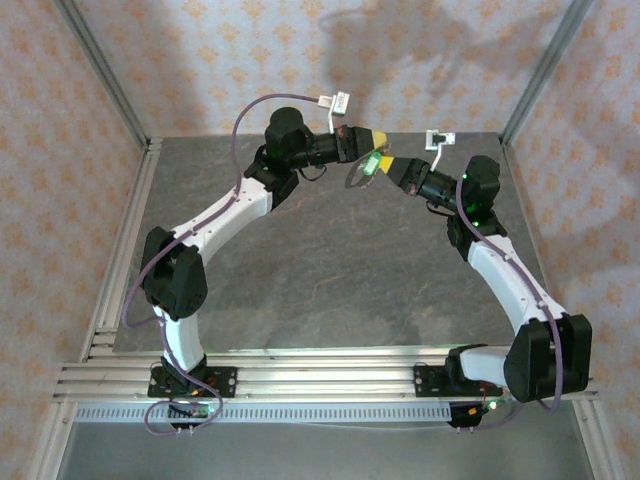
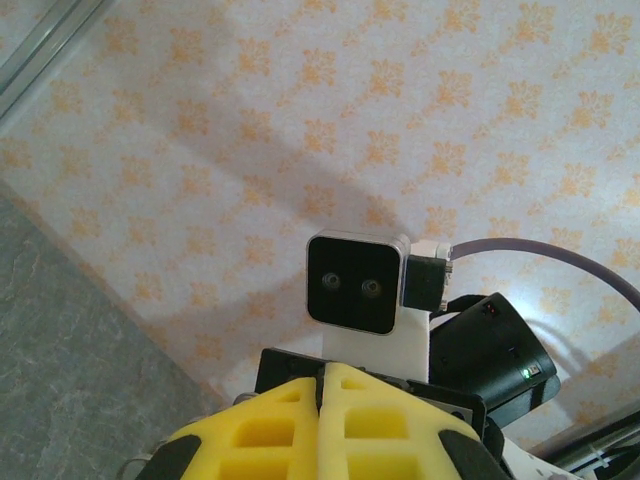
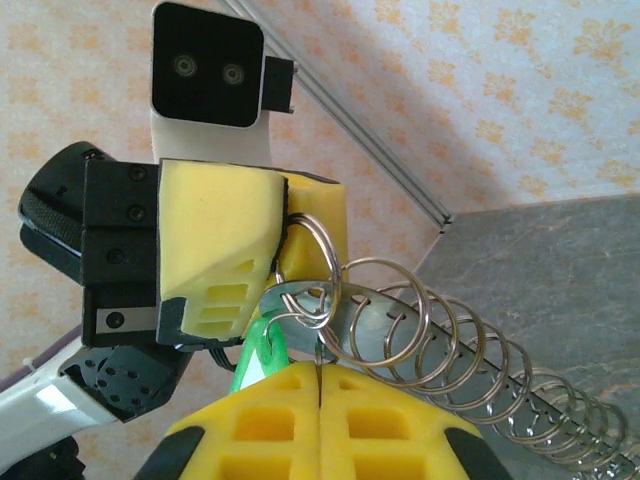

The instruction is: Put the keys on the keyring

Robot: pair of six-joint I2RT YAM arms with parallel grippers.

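Right gripper (image 3: 320, 375) clamped on key (image 3: 262, 348), green head up toward keyring (image 3: 318, 250) pinched by left gripper (image 3: 287, 235).

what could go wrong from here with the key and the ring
1. The right gripper pinches the small green key near its edge, so pushing it against the keyring may twist it out of the grip.
2. The left gripper seems to hold the ring by thin wire alone, so the ring could pivot or slip.
3. The long coil trailing from the ring might swing and snag.
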